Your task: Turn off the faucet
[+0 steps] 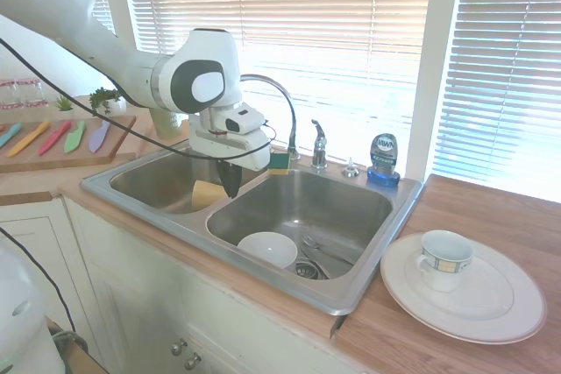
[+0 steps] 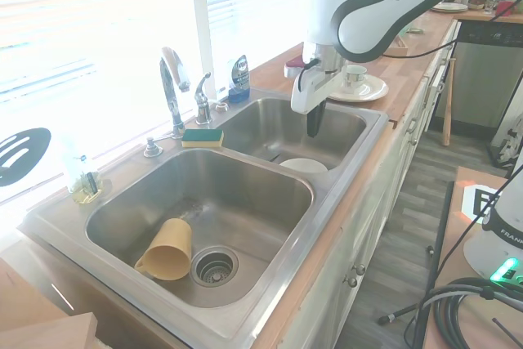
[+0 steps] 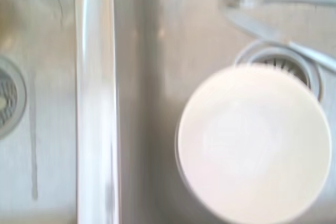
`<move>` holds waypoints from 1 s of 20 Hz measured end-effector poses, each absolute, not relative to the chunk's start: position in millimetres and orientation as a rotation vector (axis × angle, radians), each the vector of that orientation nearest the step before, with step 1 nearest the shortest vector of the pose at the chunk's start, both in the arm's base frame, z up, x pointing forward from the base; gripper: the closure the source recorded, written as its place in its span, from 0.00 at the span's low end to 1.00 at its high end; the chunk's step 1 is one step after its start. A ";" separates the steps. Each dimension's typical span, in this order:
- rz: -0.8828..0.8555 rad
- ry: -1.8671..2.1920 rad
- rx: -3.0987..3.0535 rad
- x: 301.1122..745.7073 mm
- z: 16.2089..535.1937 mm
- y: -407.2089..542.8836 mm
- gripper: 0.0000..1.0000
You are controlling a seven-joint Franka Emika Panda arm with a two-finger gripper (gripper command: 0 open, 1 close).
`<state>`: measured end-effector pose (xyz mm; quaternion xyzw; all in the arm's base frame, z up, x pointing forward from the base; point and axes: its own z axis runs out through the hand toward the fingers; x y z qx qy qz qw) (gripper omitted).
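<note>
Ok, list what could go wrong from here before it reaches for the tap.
1. The gripper hangs low over the sink divider; moving sideways could clip it.
2. The spout arches between the arm and the lever handle, so a direct path may hit it.
3. The blue soap bottle beside the handle could topple.

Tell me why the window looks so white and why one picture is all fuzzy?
In both exterior views sunlight through the blinds washes out to white glare, and in the second exterior view it partly swallows the faucet. The wrist view is out of focus: the white bowl and the sink divider have soft edges, and the steel shines with glare.
</note>
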<state>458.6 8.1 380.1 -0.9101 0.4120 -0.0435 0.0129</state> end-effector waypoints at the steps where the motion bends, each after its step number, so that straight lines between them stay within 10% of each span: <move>1: -0.146 1.287 -2.835 468.2 380.9 7.7 1.00; 20: -0.815 1.297 -2.581 650.5 467.0 27.7 1.00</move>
